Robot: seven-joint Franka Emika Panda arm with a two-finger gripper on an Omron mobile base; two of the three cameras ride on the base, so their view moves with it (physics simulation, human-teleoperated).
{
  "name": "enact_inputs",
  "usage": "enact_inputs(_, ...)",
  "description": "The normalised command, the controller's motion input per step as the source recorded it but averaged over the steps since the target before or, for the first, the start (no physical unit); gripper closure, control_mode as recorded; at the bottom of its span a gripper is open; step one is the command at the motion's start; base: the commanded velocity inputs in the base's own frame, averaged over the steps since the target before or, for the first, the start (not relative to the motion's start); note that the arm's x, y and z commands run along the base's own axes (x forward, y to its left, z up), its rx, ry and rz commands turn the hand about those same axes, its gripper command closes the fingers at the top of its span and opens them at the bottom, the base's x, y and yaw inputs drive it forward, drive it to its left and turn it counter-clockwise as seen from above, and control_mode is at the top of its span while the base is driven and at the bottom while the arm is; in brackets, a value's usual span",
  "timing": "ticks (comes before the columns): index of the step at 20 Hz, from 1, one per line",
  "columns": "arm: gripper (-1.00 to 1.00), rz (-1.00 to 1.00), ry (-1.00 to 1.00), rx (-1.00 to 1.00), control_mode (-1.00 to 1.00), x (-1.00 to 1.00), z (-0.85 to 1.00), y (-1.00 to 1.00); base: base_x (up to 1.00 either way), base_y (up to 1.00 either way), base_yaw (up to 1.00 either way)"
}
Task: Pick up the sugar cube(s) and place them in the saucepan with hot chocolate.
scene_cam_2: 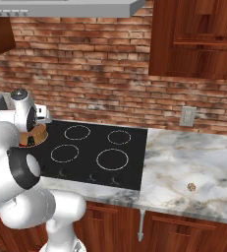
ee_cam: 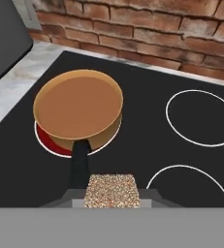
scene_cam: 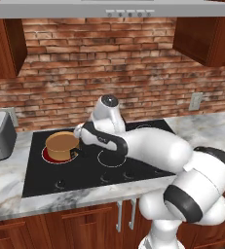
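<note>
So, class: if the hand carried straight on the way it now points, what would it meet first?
Probably the saucepan: its black handle lies just ahead of the hand, which is shut on a sugar cube. Depth is unclear.

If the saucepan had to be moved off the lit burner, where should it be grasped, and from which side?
Grip the short black handle, coming from the front edge of the stove: it sticks out toward that side, away from the brick wall, narrow enough to pinch across its width. The saucepan itself looks too wide and is full. The pincer already holds a sugar cube.

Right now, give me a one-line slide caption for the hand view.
Gripper shut on a speckled sugar cube, just short of the saucepan.
</note>
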Motion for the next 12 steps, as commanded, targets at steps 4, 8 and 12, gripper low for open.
enact_inputs(4, 1.00, 0.02, -0.01, -0.05, -1.00, 0.22, 0.00, 0.48, 0.00, 0.00, 0.00)
enact_inputs(8, 1.00, 0.02, 0.00, 0.00, -1.00, 0.21, -0.05, 0.35, 0.00, 0.00, 0.00)
enact_inputs(12, 1.00, 0.02, 0.02, 0.00, -1.00, 0.23, -0.14, 0.37, 0.00, 0.00, 0.00)
